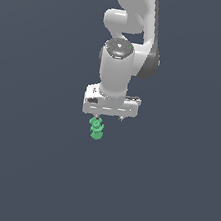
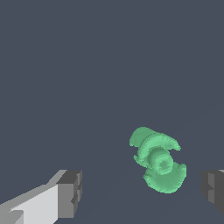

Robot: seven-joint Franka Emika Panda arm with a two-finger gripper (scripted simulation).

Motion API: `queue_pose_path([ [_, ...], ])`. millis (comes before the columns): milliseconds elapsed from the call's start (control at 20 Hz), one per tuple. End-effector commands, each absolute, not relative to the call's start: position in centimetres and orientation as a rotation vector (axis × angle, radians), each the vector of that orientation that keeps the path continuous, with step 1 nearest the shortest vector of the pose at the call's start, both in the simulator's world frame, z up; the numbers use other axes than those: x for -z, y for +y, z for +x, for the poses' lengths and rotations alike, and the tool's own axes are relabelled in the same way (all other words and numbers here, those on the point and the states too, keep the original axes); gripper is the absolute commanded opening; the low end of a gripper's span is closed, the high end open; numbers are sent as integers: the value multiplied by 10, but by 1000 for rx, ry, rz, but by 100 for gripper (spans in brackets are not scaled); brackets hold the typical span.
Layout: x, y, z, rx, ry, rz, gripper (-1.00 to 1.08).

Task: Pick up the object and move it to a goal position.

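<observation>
The object (image 1: 96, 129) is a small bright green knobbly piece lying on the dark grey surface, just below the white hand of the arm in the exterior view. The wrist view shows the object (image 2: 158, 161) between the two dark fingertips (image 2: 70, 192), nearer to the other one and touching neither. My gripper (image 1: 109, 117) hangs over it, open and holding nothing, and the gripper (image 2: 142, 192) has its jaws spread far wider than the object. In the exterior view the hand hides most of the fingers.
The plain dark grey surface (image 1: 32, 171) fills both views with no other objects, edges or markers visible. The white arm (image 1: 130, 29) rises straight up behind the hand.
</observation>
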State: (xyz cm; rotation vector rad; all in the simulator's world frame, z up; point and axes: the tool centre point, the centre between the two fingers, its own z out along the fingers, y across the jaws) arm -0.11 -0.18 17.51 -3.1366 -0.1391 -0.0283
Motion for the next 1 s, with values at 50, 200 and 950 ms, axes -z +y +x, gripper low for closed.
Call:
queue_pose_path([
  [50,-167,-9,-3,24,-196,-3135,100],
  [200,-157,-17,-5,20,-262,-3131,100],
  [950,-116,-53,-20,1,-558,-3092,100],
])
